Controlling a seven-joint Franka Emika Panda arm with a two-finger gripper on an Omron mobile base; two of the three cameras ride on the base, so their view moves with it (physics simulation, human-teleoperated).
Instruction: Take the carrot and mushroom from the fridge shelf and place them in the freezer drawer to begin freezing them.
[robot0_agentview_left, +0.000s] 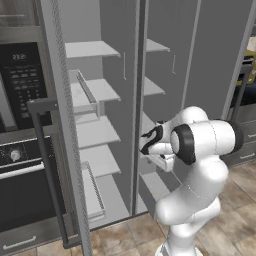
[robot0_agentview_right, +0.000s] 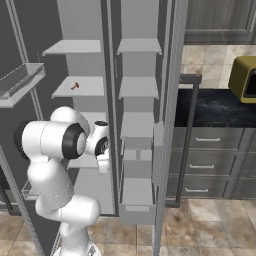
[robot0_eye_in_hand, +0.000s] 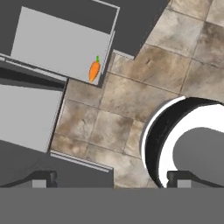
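The gripper (robot0_eye_in_hand: 109, 179) is seen with its two dark finger tips spread wide apart, and nothing is held between them. It is pointed downward from above, over the tiled floor (robot0_eye_in_hand: 144, 87) and the front of the open appliance.

Up and to the left in the hand view, the carrot (robot0_eye_in_hand: 94, 70) is found lying inside the freezer drawer (robot0_eye_in_hand: 57, 43), on its pale-grey bottom. It is tucked into the corner next to the floor tiles, with its green tip pointing away from the gripper. In the right base view, the same freezer drawer (robot0_agentview_right: 136, 215) is shown pulled out at the bottom of the right compartment, to the right of the arm.

The mushroom (robot0_agentview_right: 75, 86), a small brown piece, is seen resting on a fridge shelf (robot0_agentview_right: 62, 91) in the left compartment, higher than the arm's hand and well apart from it.

Farther out, a black oven (robot0_agentview_left: 20, 150) is set to the left of the open doors. A dark counter (robot0_agentview_right: 215, 107) with a yellow appliance (robot0_agentview_right: 245, 77) on it is placed to the right.
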